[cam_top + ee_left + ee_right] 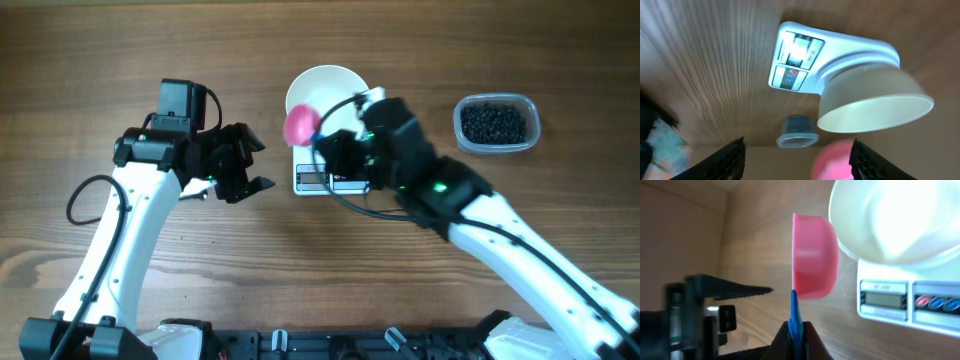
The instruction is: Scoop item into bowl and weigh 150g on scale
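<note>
Dark beans (491, 121) in tub (536, 130), well apart from right claw (796, 332), scoop (812, 255) clamped

The bowl (325, 85) sits on the scale (312, 182) in the middle of the bench (300, 270). A container (461, 125) holding the item (492, 122) lies well to the right. A scoop (301, 125) hangs at the bowl's near-left rim.

Pink scoop (299, 125), clear container (537, 118), wooden table (300, 260)
</note>
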`<state>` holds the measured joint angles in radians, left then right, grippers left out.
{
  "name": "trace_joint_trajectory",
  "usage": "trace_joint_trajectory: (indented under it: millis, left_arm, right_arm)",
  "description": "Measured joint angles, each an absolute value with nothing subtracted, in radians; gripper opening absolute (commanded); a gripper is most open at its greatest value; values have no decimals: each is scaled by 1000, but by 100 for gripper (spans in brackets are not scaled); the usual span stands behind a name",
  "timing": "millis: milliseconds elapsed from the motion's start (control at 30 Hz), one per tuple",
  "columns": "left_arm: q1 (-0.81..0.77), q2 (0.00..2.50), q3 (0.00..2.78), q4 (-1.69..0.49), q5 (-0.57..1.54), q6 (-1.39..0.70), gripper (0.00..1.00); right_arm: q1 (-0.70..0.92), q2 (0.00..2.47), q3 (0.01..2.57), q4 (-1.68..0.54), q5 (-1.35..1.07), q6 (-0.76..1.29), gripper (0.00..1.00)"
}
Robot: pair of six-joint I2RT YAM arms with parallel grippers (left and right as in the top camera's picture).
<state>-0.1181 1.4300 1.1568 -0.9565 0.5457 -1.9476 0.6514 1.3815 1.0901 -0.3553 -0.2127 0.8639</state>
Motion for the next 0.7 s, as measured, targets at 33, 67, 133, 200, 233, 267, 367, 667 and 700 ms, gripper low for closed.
trace_joint_trajectory:
  millis: [33,67,133,200,233,267,367,667,700]
  left_arm:
    - [-118,1430,1157,-948,540,-1853,70]
    - [-118,1430,1157,-942,535,-1789,68]
    - [-118,1430,1157,-934,529,-1658,66]
    - [-118,1430,1157,-934,522,-1517,66]
    - [-118,1430,1157,-934,521,-1445,64]
    - [-118,1430,1157,-934,521,-1378,63]
    - [-118,1430,1157,-937,521,-1178,61]
    - [-118,1430,1157,-926,547,-692,4]
    - [-118,1430,1157,-919,548,-658,4]
  right_arm:
    - [617,1338,1090,-378,-229,822,4]
    - [595,1311,1092,-421,-239,792,4]
    - [555,1266,1091,-489,-248,749,4]
    - [498,1209,1091,-547,-254,698,4]
    - [480,1187,1091,-570,-254,680,4]
    - [457,1159,1091,-599,-255,662,4]
    - [397,1085,1091,-698,-259,608,4]
    - [291,982,1091,-830,-261,551,4]
    - [291,976,1091,-834,-261,551,4]
